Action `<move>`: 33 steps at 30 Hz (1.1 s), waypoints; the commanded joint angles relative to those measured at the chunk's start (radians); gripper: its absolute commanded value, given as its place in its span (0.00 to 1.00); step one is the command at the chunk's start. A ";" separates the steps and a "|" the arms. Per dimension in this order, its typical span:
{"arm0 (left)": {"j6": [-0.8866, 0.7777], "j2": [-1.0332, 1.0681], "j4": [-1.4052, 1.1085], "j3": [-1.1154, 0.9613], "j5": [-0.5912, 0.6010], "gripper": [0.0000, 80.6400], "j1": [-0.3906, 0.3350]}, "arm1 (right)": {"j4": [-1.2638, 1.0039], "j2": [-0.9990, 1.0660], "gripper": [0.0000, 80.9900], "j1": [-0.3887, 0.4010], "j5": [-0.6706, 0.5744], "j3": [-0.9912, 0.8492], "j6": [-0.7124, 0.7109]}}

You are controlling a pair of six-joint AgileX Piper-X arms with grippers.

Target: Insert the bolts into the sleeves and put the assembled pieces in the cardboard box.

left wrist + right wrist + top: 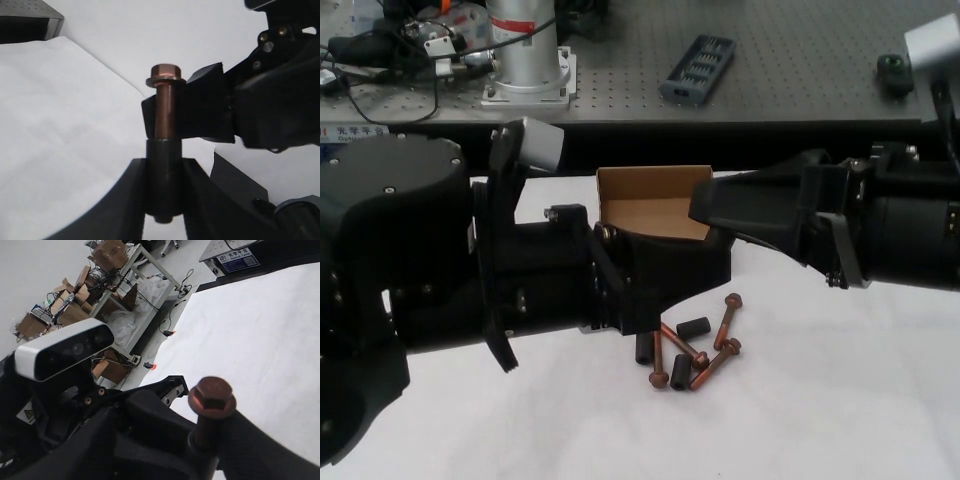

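A copper bolt (164, 105) stands partway down in a black sleeve (164, 175), head up. My left gripper (164, 196) is shut on the sleeve. My right gripper (204, 437) is open beside the bolt's shaft just under the hex head (212, 397). In the high view the left gripper (715, 262) and the right gripper (705, 214) meet at the near right corner of the open cardboard box (650, 185). Several loose bolts (728, 320) and three loose sleeves (693, 328) lie on the white cloth in front of the box.
White cloth (820, 400) covers the near bench. Behind it, on the perforated bench, stand a silver post base (525, 60), a black case (698, 68) and a tangle of cables (380, 50). Both arms' bodies crowd the box's sides.
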 commanded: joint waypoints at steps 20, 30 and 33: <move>-0.005 -0.010 -0.193 -0.019 -0.075 0.01 0.012 | 0.173 -0.005 0.53 0.004 -0.040 0.010 -0.061; 0.189 -0.001 0.108 -0.047 -0.144 0.01 0.087 | 0.386 -0.057 0.53 -0.090 -0.036 0.010 -0.258; 0.304 0.055 0.243 -0.116 -0.147 0.01 0.123 | 0.474 -0.094 0.53 -0.126 -0.001 0.010 -0.341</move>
